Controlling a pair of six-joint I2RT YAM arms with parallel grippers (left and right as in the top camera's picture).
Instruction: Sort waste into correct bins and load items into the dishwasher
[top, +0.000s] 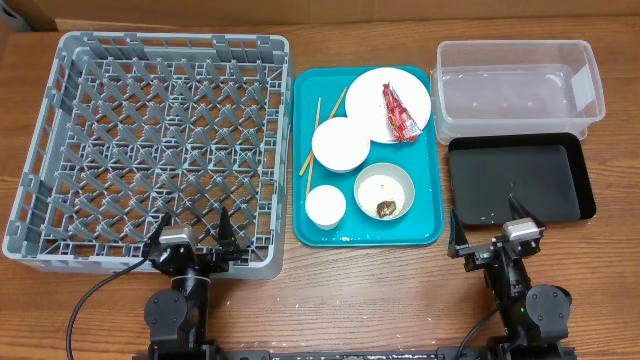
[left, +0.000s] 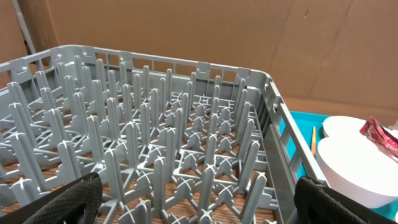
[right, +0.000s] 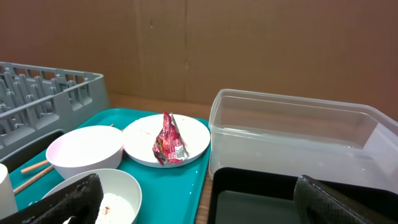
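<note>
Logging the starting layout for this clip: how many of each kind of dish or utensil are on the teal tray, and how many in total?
plate: 1
bowls: 2
cup: 1
chopsticks: 2 sticks, one pair
Total on the teal tray: 6

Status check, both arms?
Left claw open, at dish rack's near edge. Right claw open, by black tray. Red wrapper on plate; bowls, cup on teal tray. Nothing in the way.
</note>
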